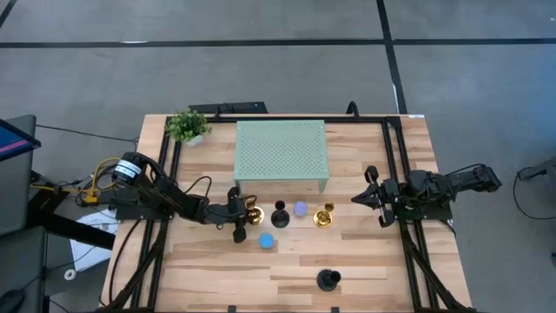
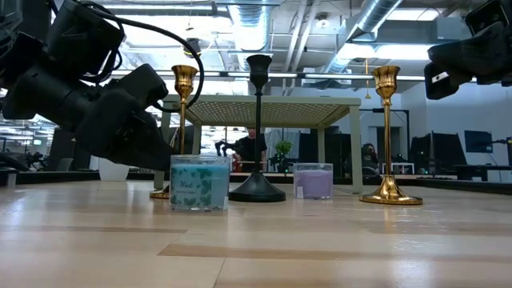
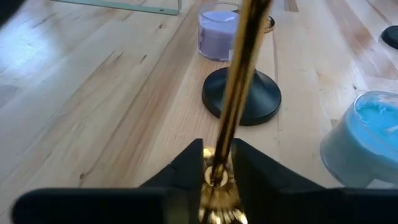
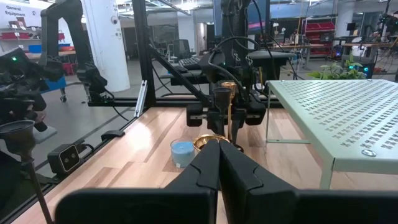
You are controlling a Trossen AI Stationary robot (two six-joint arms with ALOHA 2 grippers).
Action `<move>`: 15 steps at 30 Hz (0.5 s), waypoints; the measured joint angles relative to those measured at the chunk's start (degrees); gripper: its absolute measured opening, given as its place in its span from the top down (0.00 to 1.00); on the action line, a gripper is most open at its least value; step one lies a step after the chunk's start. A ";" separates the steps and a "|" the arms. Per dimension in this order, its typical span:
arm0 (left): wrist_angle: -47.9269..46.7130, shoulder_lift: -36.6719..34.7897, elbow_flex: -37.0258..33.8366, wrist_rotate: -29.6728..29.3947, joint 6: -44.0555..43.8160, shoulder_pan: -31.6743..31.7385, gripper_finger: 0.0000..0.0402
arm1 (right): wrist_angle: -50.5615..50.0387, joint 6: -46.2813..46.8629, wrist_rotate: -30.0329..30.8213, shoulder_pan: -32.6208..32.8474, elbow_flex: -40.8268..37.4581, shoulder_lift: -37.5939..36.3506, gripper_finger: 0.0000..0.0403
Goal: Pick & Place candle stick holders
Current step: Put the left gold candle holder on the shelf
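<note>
Several candle stick holders stand on their bases on the wooden table, in front of the mint stand. A gold one [image 1: 253, 211] is at the left, and my left gripper [image 1: 246, 212] is shut on its stem. To its right come a black one [image 1: 280, 216], a lilac jar candle [image 1: 300, 209] and a second gold one [image 1: 323, 217]. A blue jar candle stands nearer, and another black holder [image 1: 327, 279] is close to the near edge. My right gripper [image 1: 358, 199] hovers shut at the table's right and touches nothing. My left gripper pinches the thin stem [image 3: 225, 134] of the left gold holder between its two fingers, in the stem's lower part. The fingers [image 3: 189, 165] come nearly level from the table's left, slanting a little down, and lie across the stem. The holder stands upright, its base [image 2: 164, 194] on the table.
The mint-green perforated stand [image 1: 281, 155] is at the far middle, and a small potted plant [image 1: 187, 126] at the far left. Black frame rails [image 1: 395, 165] run along the sides. Bare wood lies at the near left and near right.
</note>
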 joint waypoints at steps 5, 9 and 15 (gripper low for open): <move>0.10 -0.11 0.02 -0.20 -0.08 -0.17 0.96 | -0.02 -0.01 -0.01 0.00 0.00 0.00 1.00; -0.19 -0.11 0.02 -0.36 -0.45 -0.72 0.94 | -0.02 -0.02 0.00 0.00 0.00 0.00 1.00; -1.39 -0.20 0.08 -4.20 -2.80 -4.56 0.96 | 0.00 -0.01 -0.02 0.00 0.00 0.00 1.00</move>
